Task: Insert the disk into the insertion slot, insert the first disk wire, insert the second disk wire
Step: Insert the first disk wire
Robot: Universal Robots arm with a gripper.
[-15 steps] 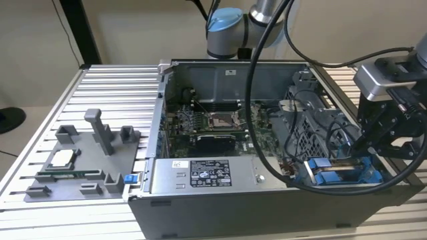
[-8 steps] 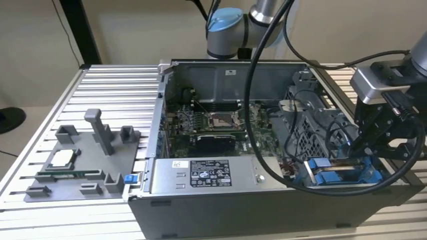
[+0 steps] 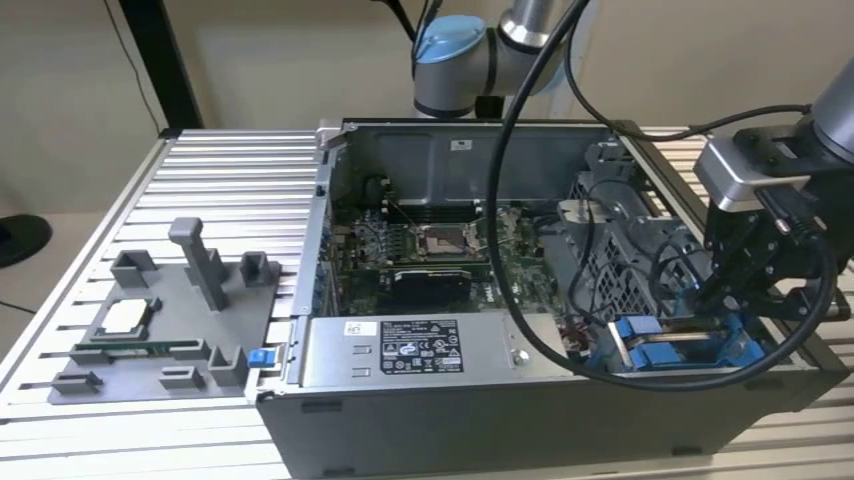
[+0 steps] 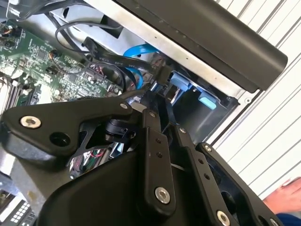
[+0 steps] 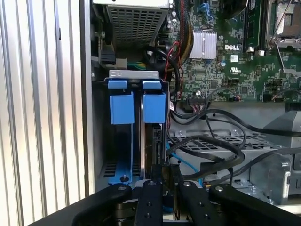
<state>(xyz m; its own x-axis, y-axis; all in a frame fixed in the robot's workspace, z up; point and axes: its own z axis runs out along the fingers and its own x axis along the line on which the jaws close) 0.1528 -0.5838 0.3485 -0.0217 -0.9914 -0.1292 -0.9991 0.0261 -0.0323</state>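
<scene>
Blue-framed silver-grey rectangular disk is sitting in the grey metal slot. The gripper jaws are apparently pinching a black wire connector, lining it up with the disk.

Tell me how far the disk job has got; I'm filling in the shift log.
Done, it seems: the disk sits edge-on in its slot, its blue carrier level with the neighbouring carrier. In hand: the gripper is at the disk's near end, close to a blue cable; what it holds is hidden. Left: neither wire can be confirmed as plugged in.
</scene>
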